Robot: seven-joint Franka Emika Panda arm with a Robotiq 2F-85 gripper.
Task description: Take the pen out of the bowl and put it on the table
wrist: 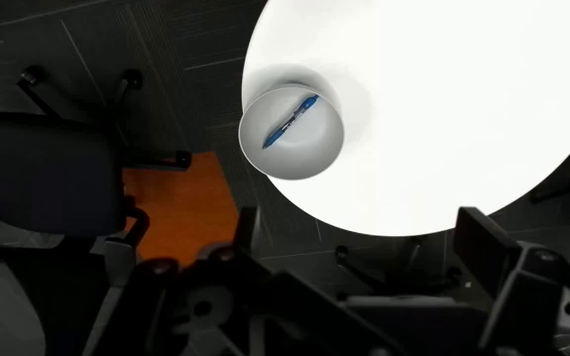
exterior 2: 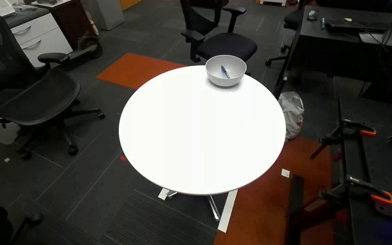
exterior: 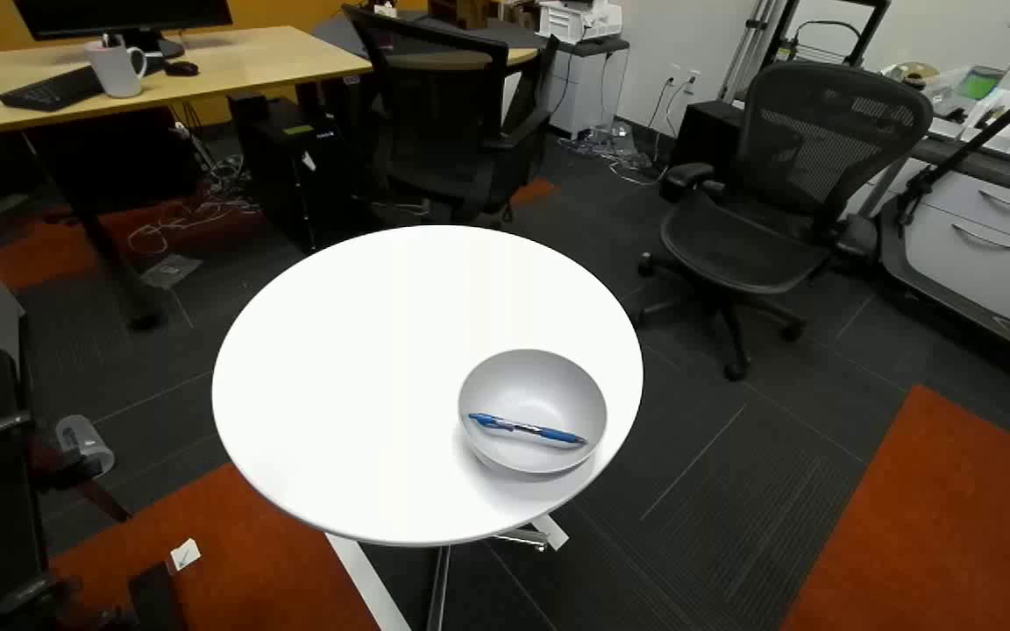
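Observation:
The blue pen (exterior: 528,428) lies inside the silvery-grey bowl (exterior: 549,386), leaning across its inner wall. The bowl stands upright near the edge of the round white table (exterior: 356,368). In an exterior view the pen (exterior 2: 225,71), the bowl (exterior 2: 223,82) and the table (exterior 2: 199,132) also show. In the wrist view the pen (wrist: 291,121) lies slantwise in the bowl (wrist: 305,163), above and left of my gripper (wrist: 357,215). My gripper is wide open with nothing between its fingers. The table (wrist: 438,113) fills the upper right there. The gripper is out of both exterior views.
A black mesh chair (exterior: 794,175) stands beside the table. Another black chair (exterior 2: 228,47) is close behind the bowl. A wooden desk (exterior: 268,61) holds a mug (exterior: 117,70). A black bench with orange clamps (exterior 2: 383,197) stands at the side.

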